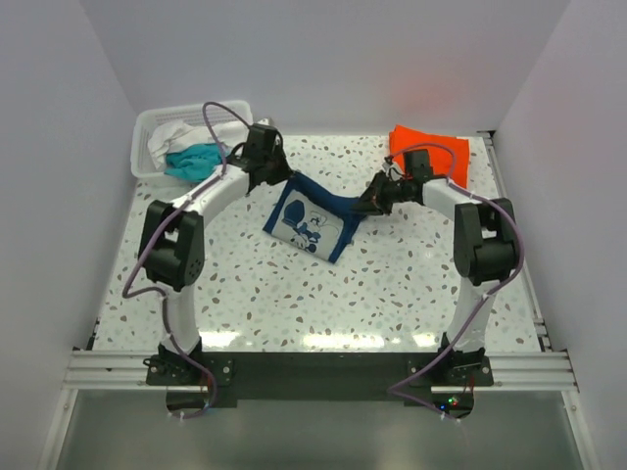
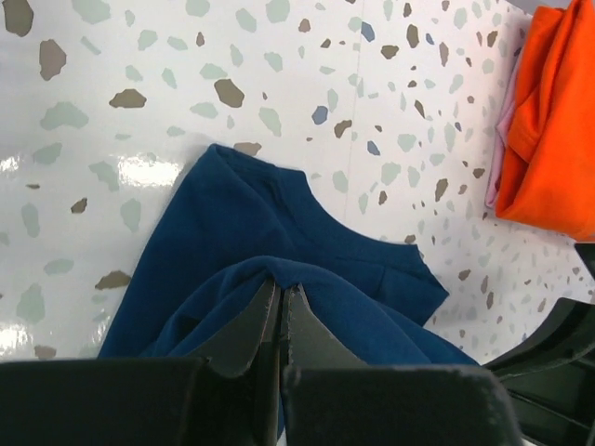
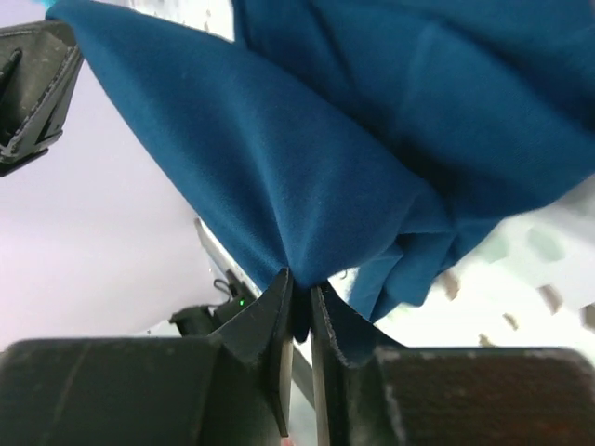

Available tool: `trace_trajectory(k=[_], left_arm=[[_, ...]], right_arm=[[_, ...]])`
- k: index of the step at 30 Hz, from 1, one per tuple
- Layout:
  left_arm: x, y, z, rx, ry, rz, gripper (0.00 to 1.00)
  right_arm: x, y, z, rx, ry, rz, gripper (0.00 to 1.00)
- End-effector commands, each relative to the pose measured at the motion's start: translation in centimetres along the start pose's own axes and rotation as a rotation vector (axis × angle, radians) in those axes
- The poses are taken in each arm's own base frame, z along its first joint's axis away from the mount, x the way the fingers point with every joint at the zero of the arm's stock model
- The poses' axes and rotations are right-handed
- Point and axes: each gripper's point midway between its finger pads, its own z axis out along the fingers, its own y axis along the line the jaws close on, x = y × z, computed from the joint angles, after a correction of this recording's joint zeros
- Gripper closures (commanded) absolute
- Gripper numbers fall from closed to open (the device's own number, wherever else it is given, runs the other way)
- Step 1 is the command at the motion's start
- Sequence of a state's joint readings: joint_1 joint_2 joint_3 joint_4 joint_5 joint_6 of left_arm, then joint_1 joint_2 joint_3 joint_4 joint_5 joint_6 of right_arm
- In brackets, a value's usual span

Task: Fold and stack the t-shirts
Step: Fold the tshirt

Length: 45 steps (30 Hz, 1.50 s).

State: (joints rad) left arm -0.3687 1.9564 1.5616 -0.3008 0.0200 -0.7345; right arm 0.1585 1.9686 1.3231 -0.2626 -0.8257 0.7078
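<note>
The navy blue t-shirt [image 1: 313,217] with a white print hangs between both grippers at the middle back of the table. My left gripper [image 1: 277,176] is shut on its upper left edge; in the left wrist view the cloth [image 2: 279,232] bunches over the fingertips [image 2: 282,290]. My right gripper [image 1: 369,204] is shut on its right edge; the cloth [image 3: 325,158] drapes from the pinch [image 3: 302,283]. The orange t-shirt [image 1: 431,149] lies folded at the back right, also in the left wrist view [image 2: 553,111]. The teal shirt [image 1: 196,159] and white shirt [image 1: 171,137] lie in the basket.
A white slatted basket [image 1: 147,122] stands at the back left corner. Something pink [image 2: 502,139] shows under the orange shirt. White walls close the table on three sides. The speckled tabletop [image 1: 323,294] stretches toward the arm bases.
</note>
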Motion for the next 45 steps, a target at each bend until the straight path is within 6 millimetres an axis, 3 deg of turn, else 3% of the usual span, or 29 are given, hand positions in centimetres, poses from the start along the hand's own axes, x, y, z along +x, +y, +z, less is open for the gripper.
trace_trajectory(k=[1,3,4,5,6,10,14,16,20,24,28,32,36,37,38,40,41,42,44,45], left_arm=[[-2.6,-0.9,1.5,0.041,-0.057,0.026,1.0],[-2.3,-0.8,2.9,0.04,-0.038,0.032,0.74],[-2.4,-0.8,3.2,0.036,-0.038,0.033,0.56],[-2.6,-0.8,3.6,0.023,-0.034,0.033,0.13],[-2.9,-0.7,3.7,0.011,-0.041,0.036,0.0],[-4.0,-1.4,3.0,0.015,-0.059,0.054,0.0],[-3.9,-2.3,1.7,0.068,-0.065,0.071,0.0],[-2.8,-2.4,1.8,0.094,-0.034,0.072,0.0],[-1.2,-3.4,2.7,0.164,0.016,0.084,0.0],[0.7,-3.9,4.6,0.207,0.083,0.082,0.0],[1.7,-2.6,7.1,0.151,0.097,0.057,0.0],[4.3,0.9,10.2,0.028,0.154,0.041,0.0],[6.6,2.6,10.3,-0.008,0.216,0.024,0.0],[8.1,3.7,10.0,-0.027,0.239,0.018,0.0],[7.6,3.3,9.0,-0.021,0.225,0.012,0.0],[8.6,4.2,6.9,-0.042,0.228,0.007,0.0],[9.1,4.7,6.0,-0.052,0.23,0.001,0.0],[11.7,6.6,5.0,-0.091,0.276,-0.005,0.0],[11.8,5.9,2.2,-0.061,0.245,-0.03,0.0],[14.8,7.9,0.9,-0.088,0.296,-0.04,0.0]], right_arm=[[-3.1,0.6,-0.3,0.007,-0.078,-0.031,0.82],[-4.7,0.2,-0.2,0.02,-0.117,-0.041,0.61],[-5.2,0.2,-0.3,0.023,-0.128,-0.047,0.46],[-5.6,0.3,-0.4,0.024,-0.131,-0.055,0.02],[-6.4,1.2,-0.7,0.021,-0.144,-0.1,0.01],[-7.0,3.1,-2.3,0.029,-0.191,-0.175,0.01],[-5.6,4.4,-3.1,0.013,-0.207,-0.238,0.01],[-4.4,4.5,-2.6,0.014,-0.186,-0.246,0.01],[-1.8,6.3,0.3,0.003,-0.124,-0.338,0.01],[-1.5,6.7,3.1,0.017,-0.125,-0.321,0.01],[-1.2,3.7,5.6,0.107,-0.132,-0.273,0.01],[-0.9,-0.1,6.5,0.215,-0.114,-0.242,0.01],[0.1,-4.0,6.7,0.327,-0.071,-0.241,0.01],[0.3,-4.6,6.7,0.347,-0.067,-0.242,0.01],[0.6,-5.0,6.6,0.358,-0.057,-0.246,0.01],[1.4,-6.6,6.0,0.409,-0.046,-0.247,0.01],[1.3,-6.4,5.8,0.415,-0.052,-0.258,0.01],[2.1,-7.2,5.5,0.432,-0.038,-0.255,0.01],[3.4,-8.1,4.8,0.445,-0.022,-0.261,0.01],[3.9,-8.2,4.5,0.443,-0.013,-0.263,0.01]])
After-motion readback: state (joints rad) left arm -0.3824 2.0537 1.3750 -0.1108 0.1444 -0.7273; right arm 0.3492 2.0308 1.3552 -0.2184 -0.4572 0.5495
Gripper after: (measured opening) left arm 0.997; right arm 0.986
